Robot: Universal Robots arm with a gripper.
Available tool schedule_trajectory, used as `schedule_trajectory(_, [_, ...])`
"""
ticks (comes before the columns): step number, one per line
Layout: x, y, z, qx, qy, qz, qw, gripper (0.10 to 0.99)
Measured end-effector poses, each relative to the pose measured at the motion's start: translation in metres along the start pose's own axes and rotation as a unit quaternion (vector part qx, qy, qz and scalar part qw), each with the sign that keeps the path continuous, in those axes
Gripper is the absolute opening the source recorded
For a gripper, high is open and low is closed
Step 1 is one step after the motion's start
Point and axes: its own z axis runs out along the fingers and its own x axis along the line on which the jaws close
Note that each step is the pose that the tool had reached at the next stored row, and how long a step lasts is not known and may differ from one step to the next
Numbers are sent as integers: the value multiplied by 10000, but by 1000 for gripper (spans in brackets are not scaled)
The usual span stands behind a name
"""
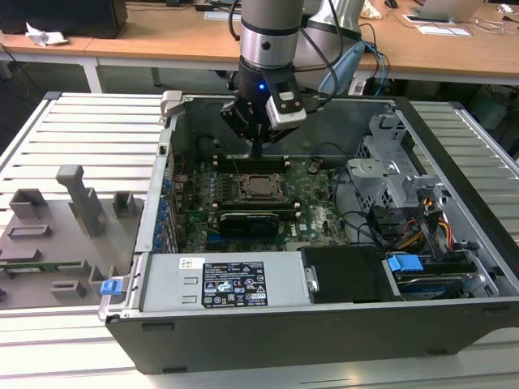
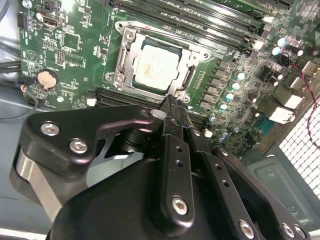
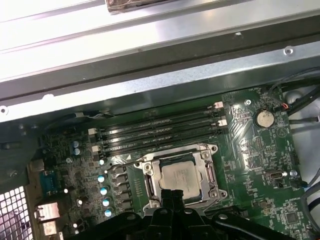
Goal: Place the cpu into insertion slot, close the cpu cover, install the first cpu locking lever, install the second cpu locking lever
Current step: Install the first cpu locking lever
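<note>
Gripper (image 2: 170,102) hangs just over the slot's (image 2: 120,26) near edge, pressed together, holding nothing. Cpu (image 2: 156,67) is seated in the slot with the cover (image 2: 131,60) down around it. My fingers hide the slot's near rim.

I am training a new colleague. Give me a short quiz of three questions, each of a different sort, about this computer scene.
1. True or false: the cpu lies inside the insertion slot.
2. The tip of the claw is closest to: A the cpu cover, B the round battery, C the blue latch.
3. Fill in: the circuit board around the socket is ___ in colour.
Key: 1 true; 2 A; 3 green.
</note>
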Motion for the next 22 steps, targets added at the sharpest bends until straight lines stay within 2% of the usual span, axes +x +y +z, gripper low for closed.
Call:
schedule_trajectory(6, [0,0,0,6,11,-292,9996,106])
schedule_trajectory(7, [0,0,0,9,18,-456,9990,106])
schedule_trajectory(12, [0,0,0,18,35,-886,9961,106])
schedule_trajectory(17, [0,0,1,21,40,-1023,9947,106])
schedule_trajectory(22, [0,0,1,24,47,-1207,9927,106])
